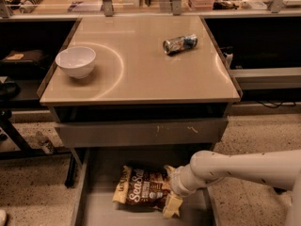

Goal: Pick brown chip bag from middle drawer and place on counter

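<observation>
Camera view. Reaches into the drawer from the right, with the gripper low at the right end of the bag. Spreads the fingers wide, one on either side of that end, seemingly not yet closed on it. Shows the bag flat on the drawer floor, label up. Keeps a bowl and a can well apart on the counter. Looks early in the task: drawer open and reach made; grasp, lift and placing on the counter all left.
</observation>
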